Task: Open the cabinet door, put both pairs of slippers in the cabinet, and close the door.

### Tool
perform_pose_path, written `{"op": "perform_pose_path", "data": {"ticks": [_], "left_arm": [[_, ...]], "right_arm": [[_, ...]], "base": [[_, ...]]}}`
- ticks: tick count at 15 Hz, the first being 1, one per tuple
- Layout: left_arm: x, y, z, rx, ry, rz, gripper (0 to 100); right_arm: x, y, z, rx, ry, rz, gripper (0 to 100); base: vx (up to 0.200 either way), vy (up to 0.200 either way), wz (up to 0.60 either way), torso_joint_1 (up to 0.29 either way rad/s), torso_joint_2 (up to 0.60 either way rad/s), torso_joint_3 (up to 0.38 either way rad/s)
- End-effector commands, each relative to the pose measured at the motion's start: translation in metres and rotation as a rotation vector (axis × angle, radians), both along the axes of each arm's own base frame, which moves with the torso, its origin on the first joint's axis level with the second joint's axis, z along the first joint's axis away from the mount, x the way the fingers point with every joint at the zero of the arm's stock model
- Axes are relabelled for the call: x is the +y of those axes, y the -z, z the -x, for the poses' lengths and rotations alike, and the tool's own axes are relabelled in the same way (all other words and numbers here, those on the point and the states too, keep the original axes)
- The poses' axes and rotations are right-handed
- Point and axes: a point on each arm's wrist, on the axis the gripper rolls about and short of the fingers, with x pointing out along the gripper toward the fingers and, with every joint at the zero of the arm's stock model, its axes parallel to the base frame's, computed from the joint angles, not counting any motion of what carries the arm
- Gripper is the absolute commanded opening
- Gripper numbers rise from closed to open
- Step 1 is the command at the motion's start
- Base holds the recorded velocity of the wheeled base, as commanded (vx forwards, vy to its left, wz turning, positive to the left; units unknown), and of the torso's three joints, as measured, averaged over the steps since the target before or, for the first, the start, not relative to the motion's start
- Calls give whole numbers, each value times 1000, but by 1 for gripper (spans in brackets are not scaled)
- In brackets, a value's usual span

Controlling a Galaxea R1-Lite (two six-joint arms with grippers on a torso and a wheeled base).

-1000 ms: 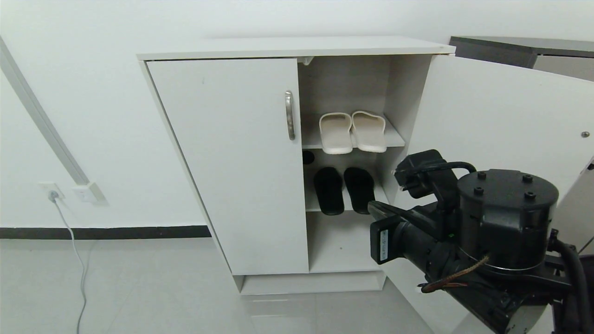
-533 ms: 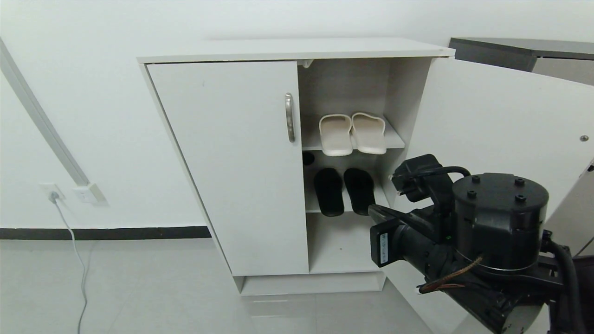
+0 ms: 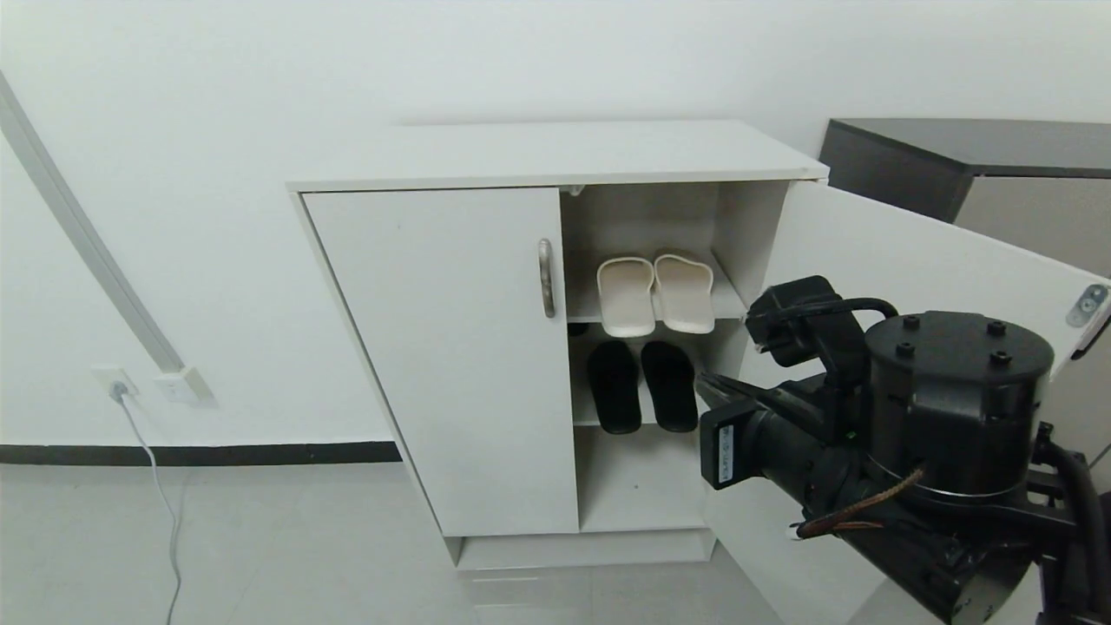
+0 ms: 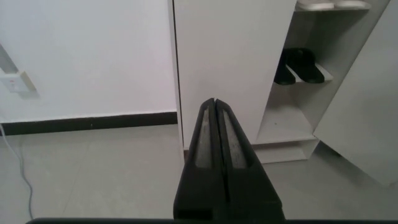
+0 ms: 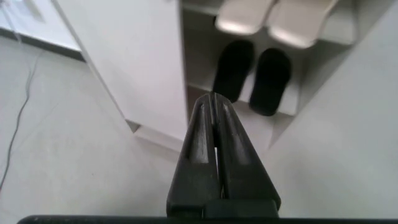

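Right gripper (image 5: 212, 96): fingers pressed together, only a thin gap partway along their length, nothing clamped between them. In the head view it (image 3: 701, 380) hangs in front of the cabinet's open right half, just beside the inner face of the right door (image 3: 877, 260), at the height of the middle shelf. The tip points toward the black slippers (image 5: 254, 78) and is apart from them, from the shelves and from the door.

Left gripper (image 4: 214, 102): fingers likewise closed tight, holding nothing. It is above the floor (image 4: 93, 174), facing the left door (image 4: 230, 56), well apart from it.

Cabinet (image 3: 555, 156): white, against the far wall. The left door (image 3: 451, 347) is closed, with its metal handle (image 3: 546, 278) upright at the right edge. The right door is swung wide open toward the near right.

White slippers (image 3: 655, 293): on the upper shelf in the open half, side by side, inner edges touching, heels toward the near side.

Black slippers (image 3: 640, 384): on the shelf directly below, side by side with a narrow gap between them.

Both pairs are inside the cabinet; the right door is not yet shut.

Left of the cabinet, low on the wall: a socket (image 3: 113, 382) with a cable (image 3: 165, 503) running down to the floor.
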Motion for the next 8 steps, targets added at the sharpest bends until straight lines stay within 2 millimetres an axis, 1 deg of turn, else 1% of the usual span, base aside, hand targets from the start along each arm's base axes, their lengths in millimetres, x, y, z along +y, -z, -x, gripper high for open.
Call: {"op": "perform_pose_path", "data": {"ticks": [1,4,8], "left_arm": [[0,0,0,0,1,0,0],[0,0,0,0,1,0,0],[0,0,0,0,1,0,0]], "right_arm": [[-1,0,-1,-1,4,-1,0],[-2,0,-1,-1,8,-1,0],[-2,1,-1,2,8,2,0]], "base": [[0,0,0,115,-456,-349],[0,0,0,128,-471,-343],[0,0,0,160,-480,-325]]}}
